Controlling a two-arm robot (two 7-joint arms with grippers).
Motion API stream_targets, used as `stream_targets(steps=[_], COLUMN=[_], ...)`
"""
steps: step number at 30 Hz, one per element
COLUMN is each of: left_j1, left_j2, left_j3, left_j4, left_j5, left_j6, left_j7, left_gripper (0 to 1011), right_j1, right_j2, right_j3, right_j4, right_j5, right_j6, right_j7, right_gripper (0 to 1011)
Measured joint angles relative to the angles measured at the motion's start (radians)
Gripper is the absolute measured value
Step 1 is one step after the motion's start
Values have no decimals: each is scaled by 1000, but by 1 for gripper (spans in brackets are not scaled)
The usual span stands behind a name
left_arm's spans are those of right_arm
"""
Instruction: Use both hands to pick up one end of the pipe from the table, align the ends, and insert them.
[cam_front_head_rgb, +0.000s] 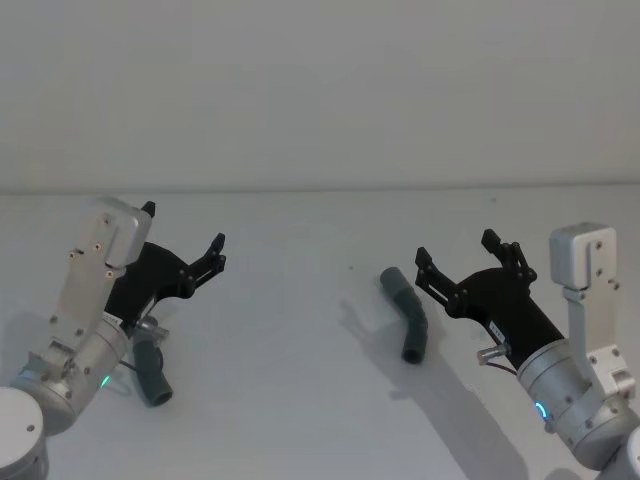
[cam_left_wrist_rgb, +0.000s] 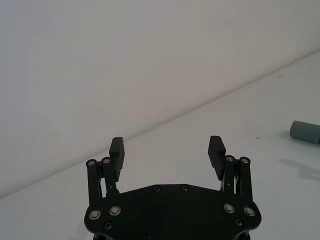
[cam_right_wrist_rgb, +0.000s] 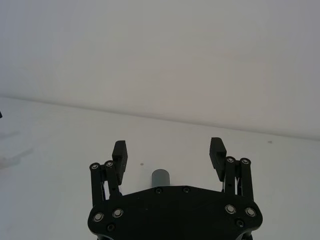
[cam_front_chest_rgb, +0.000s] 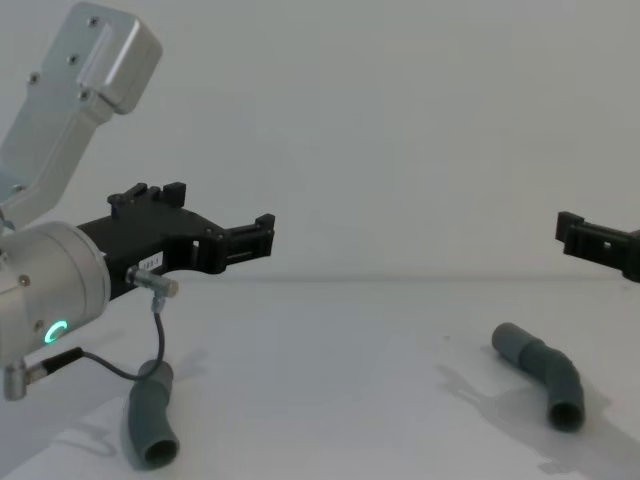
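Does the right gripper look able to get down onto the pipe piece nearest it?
Probably yes. The right gripper is open and hangs above the table just beside the pipe piece, which lies alone with nothing over it. The left gripper is well off to the other side.

Behind the work I see a plain, pale wall (cam_front_head_rgb: 320, 90), bare and evenly lit, its foot running straight across the head view. A tiny dark speck (cam_front_head_rgb: 351, 267) sits forward of that line near the middle. A second speck (cam_front_head_rgb: 492, 199) lies close to the wall's foot, further right.
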Motion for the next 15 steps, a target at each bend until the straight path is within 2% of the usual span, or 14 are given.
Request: stream_targets(steps=[15], left_j1=[0], left_j2=[0], left_j3=[0], left_j4=[0], left_j5=[0], left_j6=[0], left_j7=[0], left_gripper=[1001], right_j1=[0], right_j2=[0], right_j3=[0], right_j4=[0], right_j5=[0], right_j6=[0], right_j7=[0], right_gripper=[1002])
